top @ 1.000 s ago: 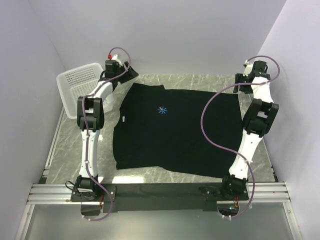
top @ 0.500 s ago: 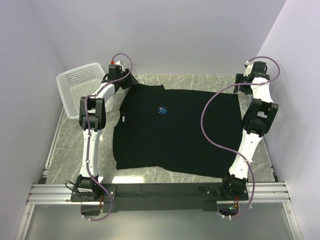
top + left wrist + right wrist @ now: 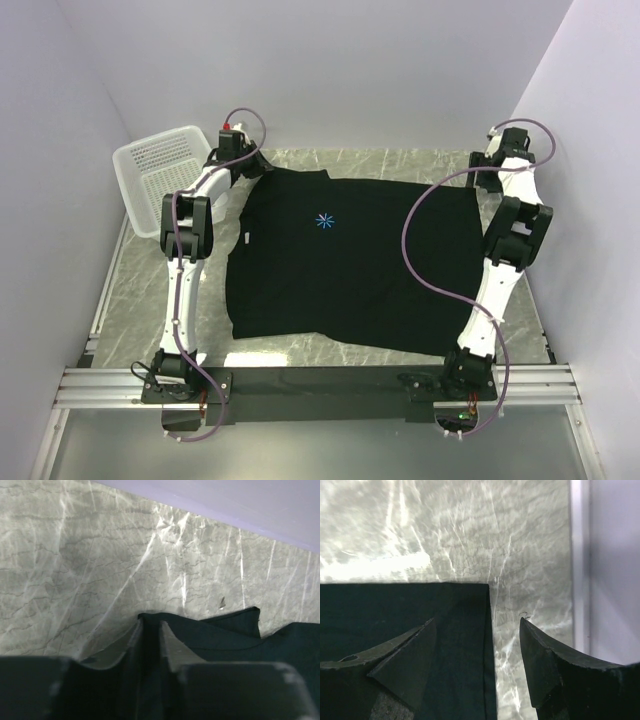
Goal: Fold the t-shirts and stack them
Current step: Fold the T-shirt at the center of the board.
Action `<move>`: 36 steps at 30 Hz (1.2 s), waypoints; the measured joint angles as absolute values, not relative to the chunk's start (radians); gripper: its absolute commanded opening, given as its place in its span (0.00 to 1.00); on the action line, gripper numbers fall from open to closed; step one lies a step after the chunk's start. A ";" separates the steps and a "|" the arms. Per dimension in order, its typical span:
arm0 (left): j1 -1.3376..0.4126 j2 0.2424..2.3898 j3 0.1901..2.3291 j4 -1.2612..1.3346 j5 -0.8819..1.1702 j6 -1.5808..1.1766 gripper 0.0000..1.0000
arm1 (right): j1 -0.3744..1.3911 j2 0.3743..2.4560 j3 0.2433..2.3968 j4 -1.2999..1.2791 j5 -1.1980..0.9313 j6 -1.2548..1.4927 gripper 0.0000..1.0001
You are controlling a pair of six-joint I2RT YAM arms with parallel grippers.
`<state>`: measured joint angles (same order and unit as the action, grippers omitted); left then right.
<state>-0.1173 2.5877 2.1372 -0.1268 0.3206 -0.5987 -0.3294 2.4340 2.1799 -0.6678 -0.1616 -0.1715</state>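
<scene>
Black shirt (image 3: 350, 260) lies flat on the marble table (image 3: 140, 290), with my two arms reaching to its far corners.
My left arm stretches up beside the white basket (image 3: 150, 165). The left gripper (image 3: 150, 632) is low on the shirt's far left corner, its jaws pinched close on a bit of the cloth. My right arm is bent up along the right side. The right gripper (image 3: 477, 622) hangs over the far right corner with its jaws wide apart, holding nothing. From above, the right arm and its cable cover part of the shirt's right side. The chest has a small blue star (image 3: 323, 221). A white tag (image 3: 245, 238) is too small to read.
</scene>
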 measured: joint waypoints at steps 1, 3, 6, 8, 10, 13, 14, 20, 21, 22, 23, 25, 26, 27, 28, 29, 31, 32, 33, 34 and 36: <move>-0.117 2.590 2.139 -0.126 0.323 -0.599 0.17 | -0.329 2.443 2.180 -0.669 -0.161 -0.171 0.74; -0.118 2.592 2.143 -0.124 0.332 -0.600 0.11 | -0.329 2.455 2.180 -0.672 -0.159 -0.171 0.74; -0.117 2.593 2.143 -0.120 0.344 -0.605 0.01 | -0.329 2.457 2.181 -0.673 -0.158 -0.172 0.74; -0.117 2.594 2.143 -0.117 0.350 -0.604 0.00 | -0.329 2.457 2.185 -0.672 -0.158 -0.171 0.74; -0.117 2.594 2.143 -0.112 0.359 -0.604 0.00 | -0.329 2.457 2.186 -0.672 -0.158 -0.171 0.74; -0.117 2.594 2.143 -0.102 0.371 -0.603 0.00 | -0.329 2.457 2.188 -0.672 -0.158 -0.168 0.74; -0.116 2.594 2.143 -0.097 0.374 -0.603 0.00 | -0.329 2.457 2.188 -0.672 -0.158 -0.168 0.74; -0.110 2.594 2.143 -0.076 0.384 -0.603 0.00 | -0.329 2.467 2.203 -0.672 -0.157 -0.165 0.74; -0.110 2.594 2.143 -0.073 0.386 -0.603 0.00 | -0.329 2.476 2.217 -0.672 -0.157 -0.165 0.74; -0.110 2.594 2.143 -0.072 0.388 -0.603 0.00 | -0.329 2.486 2.231 -0.672 -0.157 -0.165 0.74; -0.109 2.594 2.143 -0.072 0.388 -0.603 0.00 | -0.329 2.496 2.247 -0.671 -0.155 -0.165 0.74; -0.108 2.594 2.143 -0.072 0.389 -0.603 0.00 | -0.327 2.515 2.267 -0.666 -0.151 -0.167 0.73; -0.108 2.594 2.143 -0.072 0.389 -0.603 0.00 | -0.327 2.524 2.273 -0.667 -0.150 -0.171 0.73; -0.108 2.594 2.143 -0.072 0.389 -0.603 0.00 | -0.327 2.528 2.273 -0.667 -0.150 -0.173 0.71; -0.108 2.594 2.143 -0.072 0.389 -0.603 0.00 | -0.327 2.531 2.273 -0.671 -0.150 -0.175 0.70; -0.108 2.594 2.143 -0.072 0.389 -0.603 0.00 | -0.326 2.535 2.273 -0.673 -0.150 -0.176 0.70; -0.108 2.594 2.143 -0.072 0.390 -0.603 0.00 | -0.325 2.542 2.273 -0.673 -0.151 -0.181 0.66; -0.108 2.594 2.143 -0.072 0.391 -0.603 0.00 | -0.325 2.546 2.273 -0.673 -0.152 -0.182 0.64; -0.108 2.594 2.143 -0.072 0.392 -0.603 0.00 | -0.325 2.550 2.276 -0.674 -0.153 -0.187 0.63; -0.108 2.594 2.143 -0.072 0.393 -0.603 0.00 | -0.324 2.553 2.285 -0.678 -0.160 -0.189 0.63; -0.108 2.594 2.143 -0.072 0.395 -0.603 0.00 | -0.323 2.560 2.295 -0.680 -0.173 -0.197 0.61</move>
<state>-0.1078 2.5938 2.1426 -0.0715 0.3950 -0.6033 -0.3229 2.5599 2.2948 -0.6796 -0.1730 -0.1970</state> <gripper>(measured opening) 0.031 0.629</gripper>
